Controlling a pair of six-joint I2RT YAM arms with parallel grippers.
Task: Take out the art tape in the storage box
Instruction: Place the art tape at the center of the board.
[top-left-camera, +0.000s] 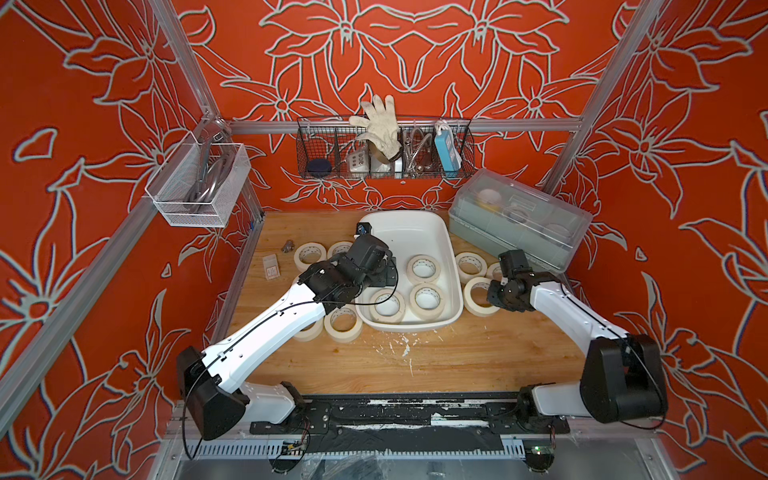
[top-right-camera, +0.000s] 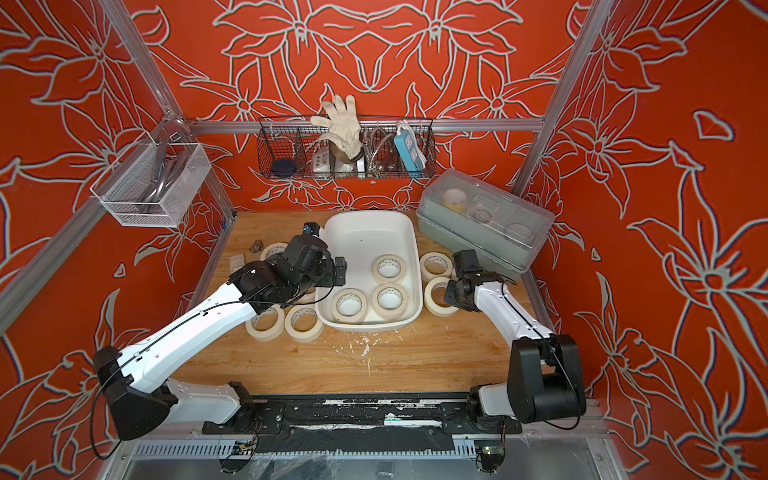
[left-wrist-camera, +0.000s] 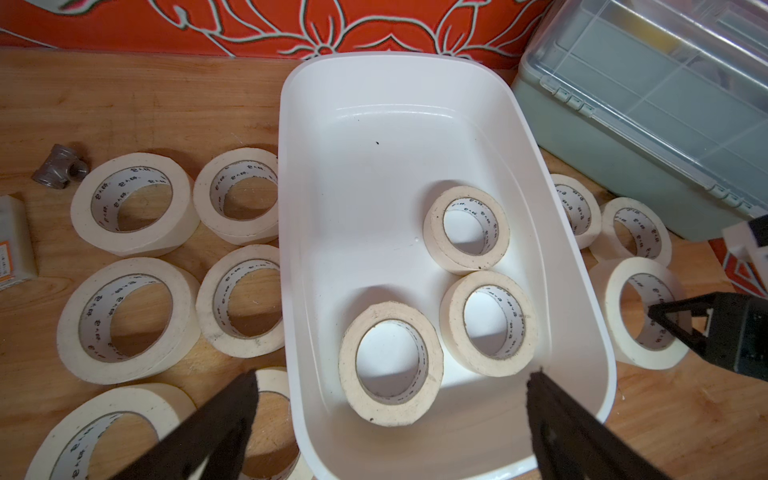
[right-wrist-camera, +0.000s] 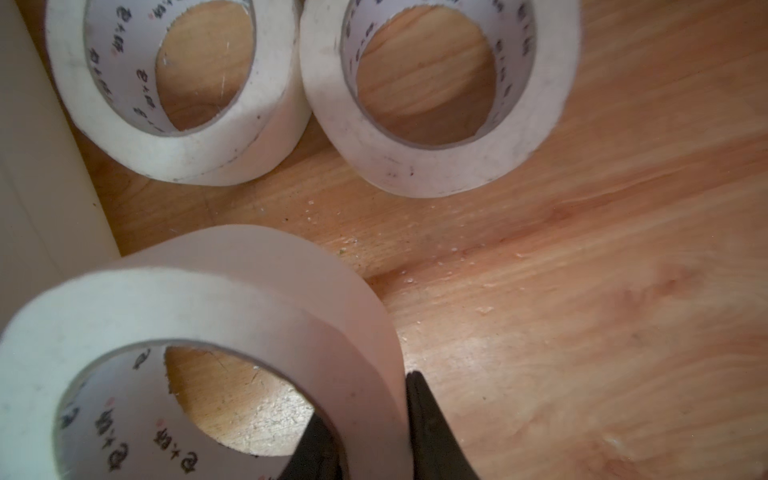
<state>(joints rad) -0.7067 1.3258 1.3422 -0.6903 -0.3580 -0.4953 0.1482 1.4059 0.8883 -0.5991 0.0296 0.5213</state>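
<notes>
The left gripper (left-wrist-camera: 392, 374) hangs over the near end of the storage box (left-wrist-camera: 374, 166), its fingers (left-wrist-camera: 216, 428) spread wide with nothing between them. Below it, seen through that gap, a roll of art tape (left-wrist-camera: 390, 361) lies flat on the box floor. A second roll (left-wrist-camera: 488, 322) sits just beside it and a third (left-wrist-camera: 465, 228) a little farther in.

The right gripper (right-wrist-camera: 365, 399) is clamped on the wall of a fourth roll (right-wrist-camera: 208, 299) outside the box, just beside its right wall on the wooden table (right-wrist-camera: 582, 291). One finger is inside the ring and the other is pressed against the outer face. Whether the roll rests on the wood or is raised cannot be told.

Only the right wrist view shows that pinch clearly. In both top views the right wrist covers the jaws, and the left wrist view catches just one dark fingertip (left-wrist-camera: 660, 313) inside the ring. The left wrist view in turn shows a cluster of rolls (left-wrist-camera: 124, 320) on the table left of the box, which the left arm partly hides in both top views.

Beyond the held roll two more rolls (right-wrist-camera: 178, 83) lie side by side. Farthest back sits a grey-green lidded box (left-wrist-camera: 648, 104).
</notes>
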